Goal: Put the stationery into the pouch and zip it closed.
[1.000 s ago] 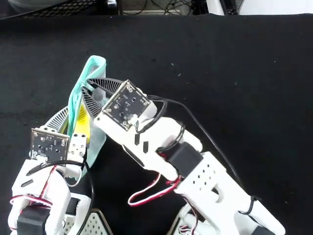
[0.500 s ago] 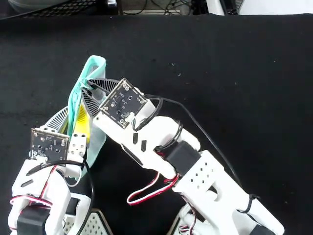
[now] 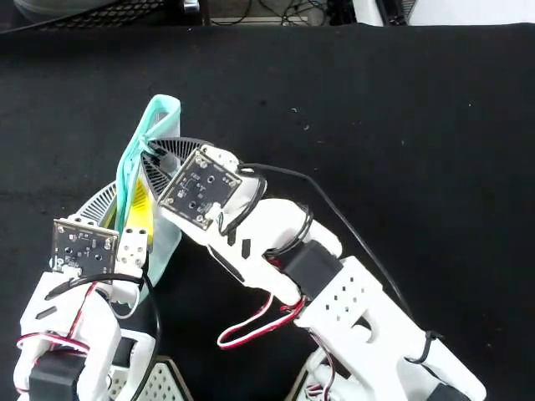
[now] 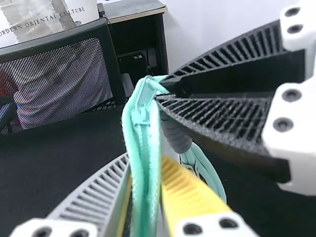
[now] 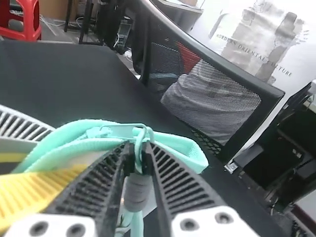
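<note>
Office, prob.: mesh chair (image 5: 212, 98), keyboard (image 3: 100, 12) + cables (image 3: 276, 10) behind blk table (image 3: 418, 125).

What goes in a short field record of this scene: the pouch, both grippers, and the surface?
pouch: teal, on edge, held by both arms
left gripper: shut on the pouch's sides
right gripper: shut on the zip pull at the pouch's far end
surface: black table cloth
</note>
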